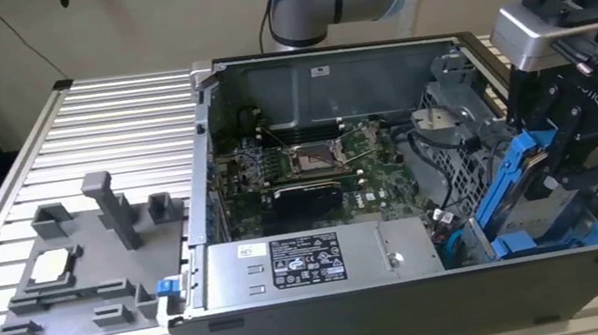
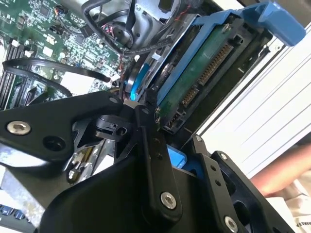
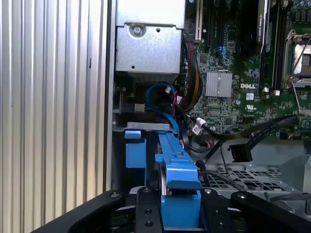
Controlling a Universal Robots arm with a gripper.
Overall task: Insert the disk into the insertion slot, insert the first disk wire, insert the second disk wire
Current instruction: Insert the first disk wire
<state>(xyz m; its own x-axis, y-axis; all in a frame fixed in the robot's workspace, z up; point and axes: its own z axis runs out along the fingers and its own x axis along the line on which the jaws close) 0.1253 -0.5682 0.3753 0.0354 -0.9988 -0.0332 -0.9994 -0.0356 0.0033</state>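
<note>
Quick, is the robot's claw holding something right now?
The end effector is closed, holding the disk.

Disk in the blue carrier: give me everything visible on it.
The disk, a flat silver-grey hard drive clipped in a bright blue plastic carrier, stands tilted, its lower end at the grey sheet-metal insertion slot on the exterior view's right. The second wrist view shows its green circuit board and connector end. The black claw grips the carrier's sides.

Light: bright, even, soft.
Glare: table (image 2: 274, 94) washed white in second wrist view.
Shadow: dim inside case (image 1: 335, 83).
Disk (image 2: 206, 68): well lit.
</note>
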